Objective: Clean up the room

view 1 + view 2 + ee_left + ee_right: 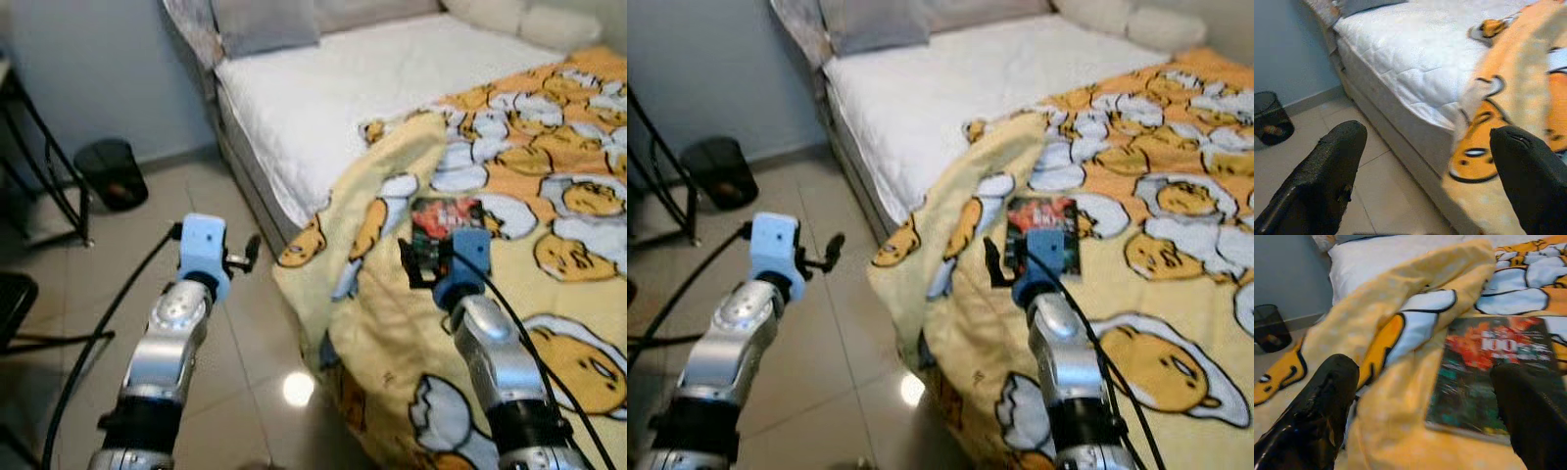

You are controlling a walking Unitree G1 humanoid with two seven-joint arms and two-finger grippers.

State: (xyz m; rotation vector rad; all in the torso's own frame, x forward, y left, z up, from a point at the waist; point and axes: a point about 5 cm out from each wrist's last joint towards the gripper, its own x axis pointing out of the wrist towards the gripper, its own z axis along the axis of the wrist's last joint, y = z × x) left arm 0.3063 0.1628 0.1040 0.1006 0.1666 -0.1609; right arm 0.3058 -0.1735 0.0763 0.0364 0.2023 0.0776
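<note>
A dark book [446, 220] with a red and green cover lies flat on the yellow egg-patterned blanket [392, 323], which hangs over the bed's near corner. My right gripper [429, 258] hovers just short of the book's near edge. In the right wrist view the book [1488, 372] lies ahead of the open right gripper [1425, 426], toward one finger [1533, 416], with nothing held. My left gripper [245, 257] is raised over the tiled floor beside the bed. It is open and empty, facing the mattress side [1400, 132].
The white mattress [343, 88] carries a grey pillow [265, 24] at its head. A black mesh bin [113, 174] stands by the blue wall. A black metal frame [49, 166] stands at the far left. Tiled floor [255, 323] runs between the bed and the frame.
</note>
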